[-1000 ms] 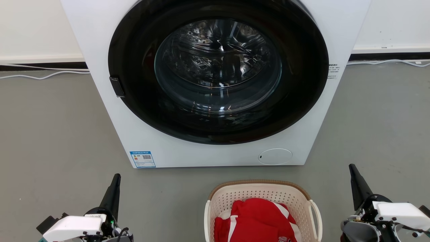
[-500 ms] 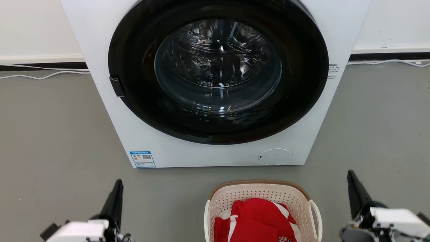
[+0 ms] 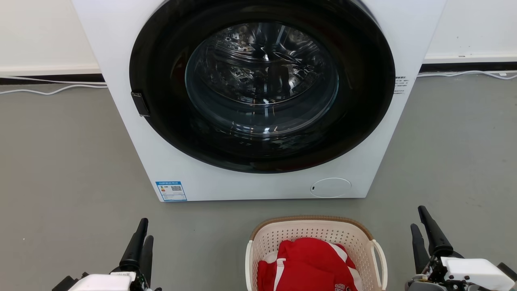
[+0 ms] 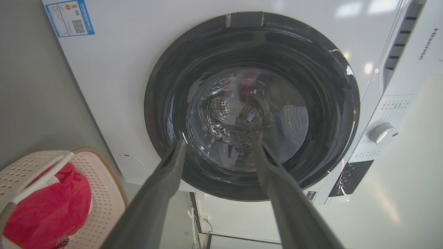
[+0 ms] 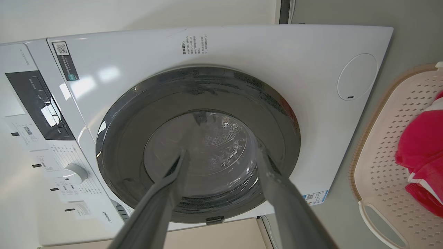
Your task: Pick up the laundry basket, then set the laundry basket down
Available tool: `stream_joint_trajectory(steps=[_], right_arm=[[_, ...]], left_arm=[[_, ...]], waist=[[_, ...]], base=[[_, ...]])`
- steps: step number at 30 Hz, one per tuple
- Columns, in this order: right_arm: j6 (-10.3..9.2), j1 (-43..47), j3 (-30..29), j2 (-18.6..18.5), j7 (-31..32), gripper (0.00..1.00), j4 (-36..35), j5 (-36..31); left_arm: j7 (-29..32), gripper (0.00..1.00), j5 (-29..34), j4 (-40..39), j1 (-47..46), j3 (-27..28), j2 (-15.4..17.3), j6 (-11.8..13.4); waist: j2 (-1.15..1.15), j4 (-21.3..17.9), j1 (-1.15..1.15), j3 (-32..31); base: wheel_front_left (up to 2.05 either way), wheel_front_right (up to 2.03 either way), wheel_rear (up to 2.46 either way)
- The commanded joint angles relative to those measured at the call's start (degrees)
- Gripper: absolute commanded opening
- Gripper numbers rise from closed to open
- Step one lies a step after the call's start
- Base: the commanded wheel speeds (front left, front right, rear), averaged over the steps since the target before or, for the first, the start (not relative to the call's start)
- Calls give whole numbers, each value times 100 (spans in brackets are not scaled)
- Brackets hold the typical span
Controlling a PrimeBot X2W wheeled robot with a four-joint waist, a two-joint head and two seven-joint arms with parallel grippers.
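Observation:
The laundry basket [image 3: 315, 232], cream perforated plastic with a brown rim, stands on the grey floor just before the washing machine, cut by the bottom edge of the head view. A red and white garment [image 3: 307, 262] lies in it. My left gripper [image 3: 146, 229] is open and empty, well to the basket's left. My right gripper [image 3: 417, 217] is open and empty too, off the basket's right handle [image 3: 381, 258]. In the left wrist view the left gripper [image 4: 218, 145] points at the machine's door, with the basket [image 4: 104, 183] at lower left. The right gripper [image 5: 221, 151] also faces the door, with the basket [image 5: 384, 166] at the right edge.
A white front-loading washing machine [image 3: 258, 186] with a shut dark round door [image 3: 262, 85] stands right behind the basket. White cables [image 3: 48, 92] run along the wall at the back. Bare grey floor lies on both sides of the machine and basket.
Both grippers have sunk lower in the head view and opened, so two fingers of each now show instead of one. The basket has not moved.

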Motion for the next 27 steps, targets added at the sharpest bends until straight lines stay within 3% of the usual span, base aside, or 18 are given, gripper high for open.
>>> stream_joint_trajectory(steps=[1, 15, 27], right_arm=[[0, -193, 50, -41, -63, 100, -223, -43], [0, -228, 384, -206, -381, 100, -458, -503], [0, -257, 573, -307, -584, 100, -588, -1432]], left_arm=[[-47, 100, 93, -207, -224, -13, 30, -6], [-282, 100, 787, -439, -274, -144, 43, -11], [-484, 100, 2018, -563, -294, -237, 53, 22]], waist=[[0, 0, -2, 2], [0, 0, -2, 23], [0, -10, -2, 27]], base=[[0, 0, 0], [0, 0, 0], [0, 0, 0]])
